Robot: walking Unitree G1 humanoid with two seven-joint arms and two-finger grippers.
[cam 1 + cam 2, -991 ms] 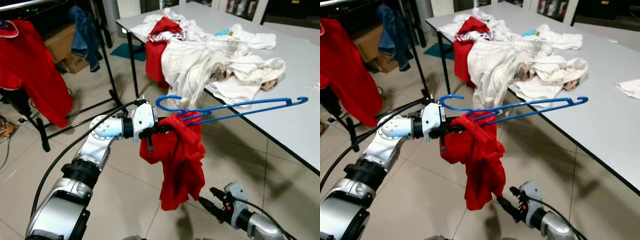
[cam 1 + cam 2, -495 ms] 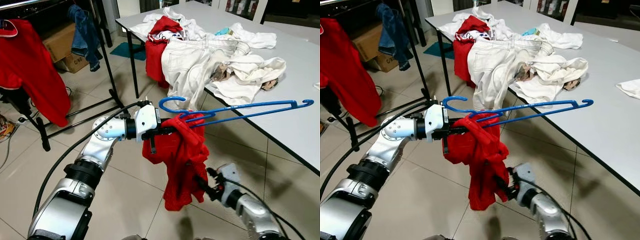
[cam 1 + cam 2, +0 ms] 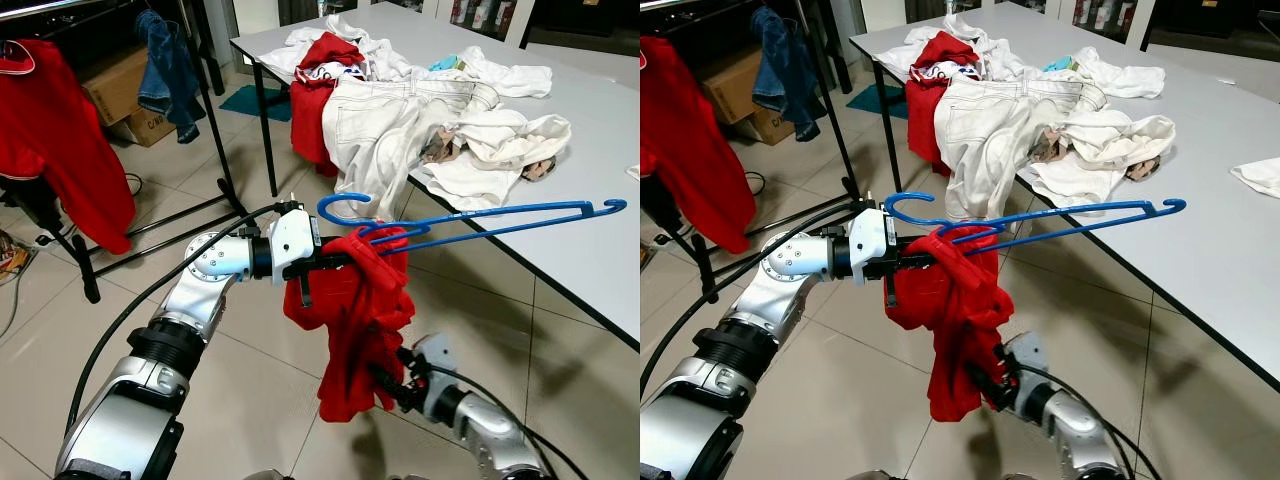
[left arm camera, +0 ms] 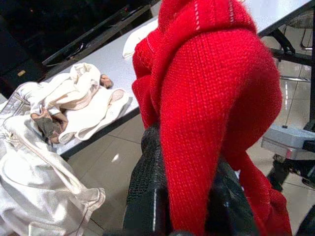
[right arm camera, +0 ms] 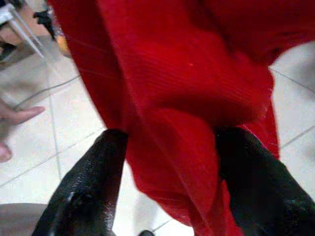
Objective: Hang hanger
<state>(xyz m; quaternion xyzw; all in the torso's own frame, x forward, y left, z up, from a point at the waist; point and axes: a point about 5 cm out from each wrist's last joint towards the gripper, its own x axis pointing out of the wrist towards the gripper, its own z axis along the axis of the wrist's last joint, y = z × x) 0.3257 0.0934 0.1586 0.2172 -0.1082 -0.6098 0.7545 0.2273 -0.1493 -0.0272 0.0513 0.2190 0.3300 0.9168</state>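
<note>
A blue plastic hanger (image 3: 480, 218) is held level in the air over the floor, its hook (image 3: 340, 205) towards my left arm. A red knit garment (image 3: 362, 320) is bunched at the hook end and hangs down from it. My left gripper (image 3: 338, 262) is shut on the red garment right under the hook; the left wrist view shows its black fingers (image 4: 147, 191) pinching the knit. My right gripper (image 3: 388, 384) is low, at the garment's bottom hem. It is open, and the right wrist view shows its fingers (image 5: 93, 182) on either side of the red cloth (image 5: 172, 98).
A grey table (image 3: 600, 150) at the right carries a heap of white and red clothes (image 3: 420, 110). A black clothes rack (image 3: 215, 120) stands at the left with a red top (image 3: 60, 140) and a denim garment (image 3: 165, 65). A cardboard box (image 3: 125, 95) sits behind it on the tiled floor.
My right gripper has risen from low on the right and moved left to the garment's hem. The left arm and the hanger have hardly moved.
</note>
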